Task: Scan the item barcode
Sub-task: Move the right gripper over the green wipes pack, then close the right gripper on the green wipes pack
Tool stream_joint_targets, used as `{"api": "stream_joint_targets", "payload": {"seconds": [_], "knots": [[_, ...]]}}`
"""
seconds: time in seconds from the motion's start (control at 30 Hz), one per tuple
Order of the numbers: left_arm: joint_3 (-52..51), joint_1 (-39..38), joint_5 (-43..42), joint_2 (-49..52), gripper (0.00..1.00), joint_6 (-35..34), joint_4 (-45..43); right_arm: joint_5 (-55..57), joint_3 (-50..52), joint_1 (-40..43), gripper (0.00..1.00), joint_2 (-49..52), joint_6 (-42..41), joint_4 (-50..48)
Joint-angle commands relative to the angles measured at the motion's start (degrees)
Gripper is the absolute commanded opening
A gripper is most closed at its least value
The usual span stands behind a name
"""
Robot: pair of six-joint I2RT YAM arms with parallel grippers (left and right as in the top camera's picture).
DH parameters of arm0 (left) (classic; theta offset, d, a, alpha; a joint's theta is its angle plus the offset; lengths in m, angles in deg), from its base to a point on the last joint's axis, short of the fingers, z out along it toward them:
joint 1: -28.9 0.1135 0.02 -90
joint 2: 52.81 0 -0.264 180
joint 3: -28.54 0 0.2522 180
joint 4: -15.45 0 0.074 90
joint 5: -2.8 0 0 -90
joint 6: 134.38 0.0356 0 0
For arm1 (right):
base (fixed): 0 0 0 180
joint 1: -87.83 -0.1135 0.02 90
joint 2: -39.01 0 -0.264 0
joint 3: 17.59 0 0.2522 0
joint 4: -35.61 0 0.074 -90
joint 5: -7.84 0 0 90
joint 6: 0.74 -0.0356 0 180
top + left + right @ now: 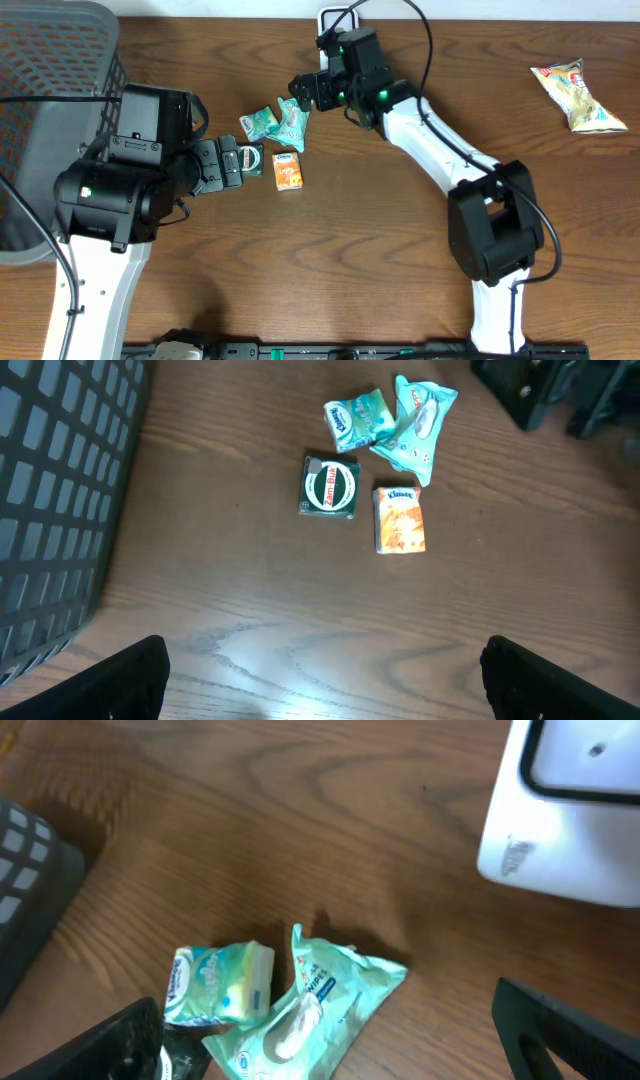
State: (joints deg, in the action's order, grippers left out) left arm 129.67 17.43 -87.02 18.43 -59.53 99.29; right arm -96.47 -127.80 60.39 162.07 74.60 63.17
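Several small packs lie together on the wooden table: a teal wipes pack (293,125) (320,1005) (420,425), a green tissue pack (258,123) (220,982) (357,418), a dark green Zam-Buk box (248,158) (331,487) and an orange Kleenex pack (288,171) (399,520). My left gripper (232,165) (325,690) hovers open on their left, nothing between its fingers. Just behind the wipes pack, my right gripper (308,92) (340,1040) hangs open and empty. A white scanner (330,20) (570,810) sits at the table's far edge.
A dark mesh basket (50,60) (50,500) fills the left side. A yellow and white snack bag (578,95) lies at the far right. The right arm's base (495,235) stands at the front right.
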Motion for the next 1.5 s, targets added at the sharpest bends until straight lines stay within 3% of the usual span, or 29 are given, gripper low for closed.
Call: {"api": "stream_joint_targets", "payload": {"seconds": [0.0, 0.13, 0.27, 0.43, 0.63, 0.8, 1.3, 1.47], "knots": [[0.6, -0.1, 0.5, -0.1, 0.98, 0.1, 0.0, 0.7, -0.2, -0.9, 0.99, 2.4, -0.8, -0.1], [0.6, -0.1, 0.5, -0.1, 0.97, 0.1, 0.0, 0.6, -0.2, -1.8, 0.98, 5.0, -2.3, -0.7], [0.6, -0.1, 0.5, -0.1, 0.98, 0.1, 0.0, 0.7, -0.2, -2.9, 0.69, 8.1, -2.7, -3.2], [0.6, -0.1, 0.5, -0.1, 0.98, 0.1, 0.0, 5.8, -0.2, -3.3, 0.61, 10.7, -7.7, -3.3], [0.6, -0.1, 0.5, -0.1, 0.98, 0.1, 0.0, 9.7, -0.2, -3.3, 0.56, 11.8, -7.8, -0.2], [0.6, -0.1, 0.5, -0.1, 0.98, 0.1, 0.0, 16.7, -0.2, -3.3, 0.58, 10.8, -8.9, 4.1], [0.6, -0.1, 0.5, -0.1, 0.98, 0.1, 0.0, 23.8, -0.2, -2.3, 0.57, -0.6, -8.6, 22.8], [0.6, -0.1, 0.5, -0.1, 0.98, 0.1, 0.0, 23.8, -0.2, -2.1, 0.59, -3.3, -4.3, 25.4]]}}
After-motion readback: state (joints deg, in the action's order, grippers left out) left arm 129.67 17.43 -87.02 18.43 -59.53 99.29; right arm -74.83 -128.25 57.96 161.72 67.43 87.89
